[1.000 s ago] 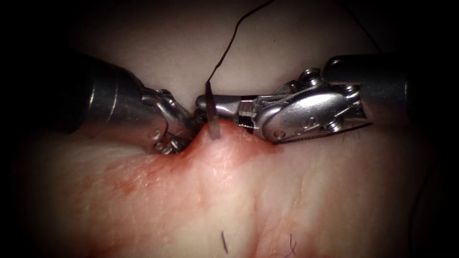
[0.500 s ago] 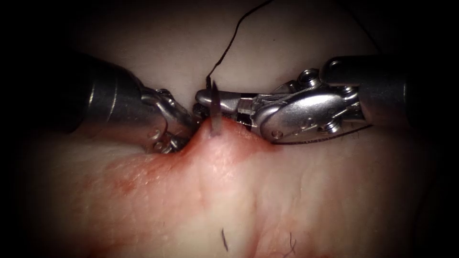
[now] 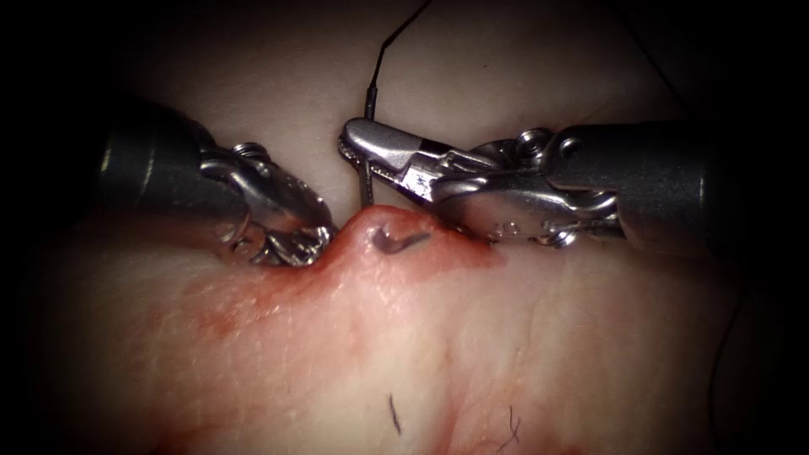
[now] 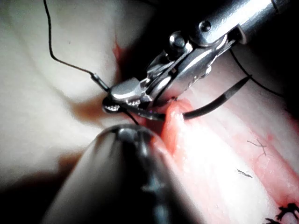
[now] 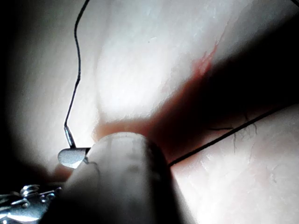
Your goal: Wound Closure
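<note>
Needle [image 3: 367, 181], clamped near its tail by my right tool [image 3: 358, 150] at frame centre, sits through the raised tissue [image 3: 379, 337] lip; my left tool [image 3: 295, 244] pinches the tissue, so I judge the tip needs catching.

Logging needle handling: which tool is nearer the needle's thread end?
Right. The right tool grips the needle near its thread end; the left tool holds tissue left of it.

Needle [image 3: 367, 181] mid-curve — seemingly buried in tissue [image 3: 404, 337]
</note>
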`<state>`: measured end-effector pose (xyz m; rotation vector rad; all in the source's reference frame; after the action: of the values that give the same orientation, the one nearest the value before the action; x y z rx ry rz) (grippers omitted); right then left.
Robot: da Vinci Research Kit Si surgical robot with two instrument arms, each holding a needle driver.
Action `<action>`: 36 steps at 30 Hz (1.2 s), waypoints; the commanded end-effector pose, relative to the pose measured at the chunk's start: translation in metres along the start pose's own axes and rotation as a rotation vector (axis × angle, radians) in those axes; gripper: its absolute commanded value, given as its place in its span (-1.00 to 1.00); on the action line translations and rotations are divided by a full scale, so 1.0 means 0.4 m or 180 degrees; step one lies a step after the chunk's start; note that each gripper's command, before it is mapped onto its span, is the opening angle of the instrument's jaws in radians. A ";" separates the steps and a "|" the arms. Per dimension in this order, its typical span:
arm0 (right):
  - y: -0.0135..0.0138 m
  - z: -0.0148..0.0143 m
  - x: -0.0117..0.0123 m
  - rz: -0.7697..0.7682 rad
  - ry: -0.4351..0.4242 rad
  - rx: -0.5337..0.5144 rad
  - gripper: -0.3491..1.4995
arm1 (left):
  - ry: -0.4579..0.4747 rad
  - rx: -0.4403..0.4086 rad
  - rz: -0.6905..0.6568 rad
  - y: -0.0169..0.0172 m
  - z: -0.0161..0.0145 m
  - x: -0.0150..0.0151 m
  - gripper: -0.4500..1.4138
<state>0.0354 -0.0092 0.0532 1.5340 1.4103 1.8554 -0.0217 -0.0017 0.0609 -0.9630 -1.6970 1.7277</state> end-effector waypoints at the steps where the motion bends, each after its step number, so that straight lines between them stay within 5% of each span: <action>1: 0.0006 0.0025 0.0001 -0.0153 -0.0065 -0.0007 -0.27 | 0.0031 -0.0014 0.0053 -0.0003 0.0004 0.0014 -0.84; 3: 0.0009 0.0026 0.0003 -0.0286 -0.0146 -0.0015 -0.13 | 0.0055 -0.0019 0.0119 0.0023 -0.0006 0.0030 -0.84; 7: 0.0019 0.0023 -0.0002 -0.0598 -0.0181 -0.0012 -0.26 | 0.0123 0.0020 0.0211 0.0075 -0.0026 0.0060 -0.93; 12: 0.0029 0.0023 0.0002 -0.1232 -0.0198 0.0015 0.11 | 0.0195 0.0050 0.0611 0.0122 -0.0039 0.0094 -0.78; 16: 0.0030 0.0027 0.0003 -0.1552 -0.0211 0.0031 0.49 | 0.0274 0.0096 0.1245 0.0162 -0.0039 0.0103 -0.44; 18: 0.0029 0.0027 0.0002 -0.1701 -0.0216 0.0038 0.63 | 0.0397 0.0203 0.1304 0.0183 -0.0038 0.0088 -0.46; 25: 0.0020 0.0012 0.0009 -0.1767 -0.0249 0.0048 0.58 | 0.0599 0.0472 0.1756 0.0216 -0.0048 0.0060 -0.35; 26: 0.0011 0.0004 0.0025 -0.1835 -0.0231 0.0049 0.54 | 0.0706 0.0761 0.2014 0.0230 -0.0040 0.0001 -0.42; 29: 0.0002 -0.0013 0.0057 -0.1915 -0.0085 0.0019 0.54 | 0.0647 0.1151 0.2929 0.0237 -0.0010 -0.0034 -0.22; 30: 0.0001 -0.0017 0.0063 -0.1937 -0.0034 0.0007 0.54 | 0.0606 0.1216 0.3190 0.0239 -0.0002 -0.0037 -0.33; 36: -0.0006 -0.0044 0.0092 -0.2068 0.0060 -0.0014 0.60 | 0.0503 0.1503 0.3794 0.0248 0.0053 -0.0013 -0.21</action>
<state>0.0320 -0.0075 0.0548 0.9004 1.6495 1.4683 -0.0215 -0.0041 0.0505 -1.9811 -0.4517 2.4494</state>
